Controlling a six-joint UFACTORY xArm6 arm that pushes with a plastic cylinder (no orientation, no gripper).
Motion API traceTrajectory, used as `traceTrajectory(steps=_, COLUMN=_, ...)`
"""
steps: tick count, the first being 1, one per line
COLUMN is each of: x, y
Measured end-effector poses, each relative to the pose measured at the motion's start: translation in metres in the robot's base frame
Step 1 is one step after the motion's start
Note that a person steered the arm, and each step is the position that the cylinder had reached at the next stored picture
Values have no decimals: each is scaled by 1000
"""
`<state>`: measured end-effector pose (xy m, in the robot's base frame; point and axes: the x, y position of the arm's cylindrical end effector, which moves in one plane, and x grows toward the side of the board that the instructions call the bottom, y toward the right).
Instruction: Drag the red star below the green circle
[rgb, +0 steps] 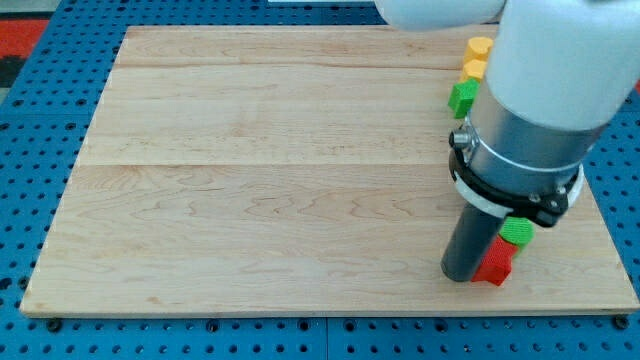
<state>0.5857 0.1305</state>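
Note:
The red star (495, 263) lies near the board's bottom right, just below the green circle (517, 232), which is partly hidden by the arm. My tip (460, 275) rests on the board touching the red star's left side. The arm's body covers most of the block column at the view's right.
A green star (461, 97) and two yellow blocks (477, 57) show at the view's upper right beside the arm. The other blocks of the column are hidden behind the arm. The wooden board (250, 170) ends just below the red star.

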Motion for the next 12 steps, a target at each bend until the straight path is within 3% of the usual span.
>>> traceTrajectory(steps=2, x=33, y=18)
traceTrajectory(steps=4, x=0, y=-28)
traceTrajectory(steps=6, x=-1, y=-25)
traceTrajectory(steps=10, x=-51, y=3)
traceTrajectory(steps=12, x=-12, y=20)
